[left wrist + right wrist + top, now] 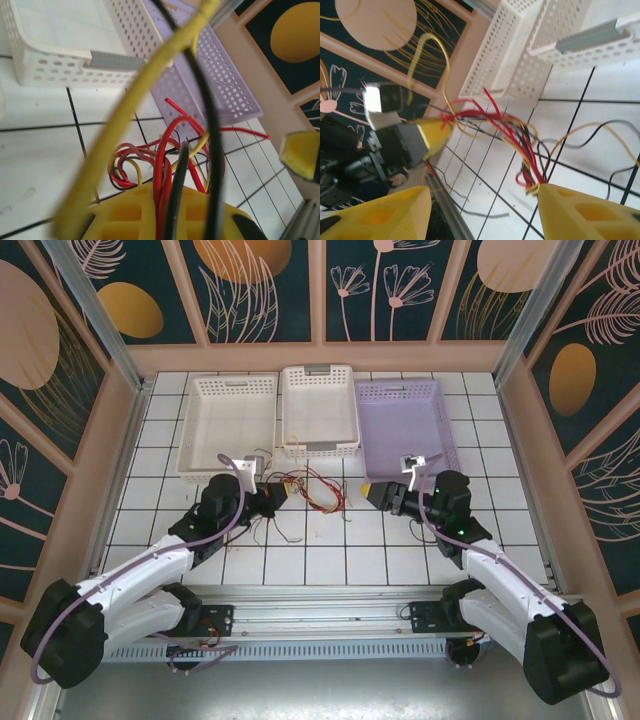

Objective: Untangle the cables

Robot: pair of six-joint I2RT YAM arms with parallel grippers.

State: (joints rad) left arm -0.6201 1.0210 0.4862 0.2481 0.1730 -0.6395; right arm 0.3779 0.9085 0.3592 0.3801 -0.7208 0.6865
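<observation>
- The cables (308,490), thin red, black and yellow wires, hang in 1 knotted bunch from the left gripper above the white tiled table (330,560), between the 2 arms and just in front of the middle white basket (320,448).
- The left gripper (268,498) is closed on the left side of the bunch. Its wrist view shows red, black and yellow strands running out over its yellow pad.
- The right gripper (376,496) sits just right of the bunch with its 2 yellow fingers (580,210) spread wide. Nothing lies between them.
- Judged step: 1 side of the tangle is anchored, and the free hand is between grasps.
- The next move likely calls for the right fingers to single out 1 strand, close on it, then draw it rightward away from the anchored side. Picking 1 hair-thin wire out of a crossed cluster looks fiddly.
- Edges: 3 baskets line the far side, the purple basket (405,430) close behind the right gripper, so pulling far-ward risks snagging a rim.
- Open room: bare tiles stretch along the near side and to the right, with a few loose strands trailing near the left arm.
</observation>
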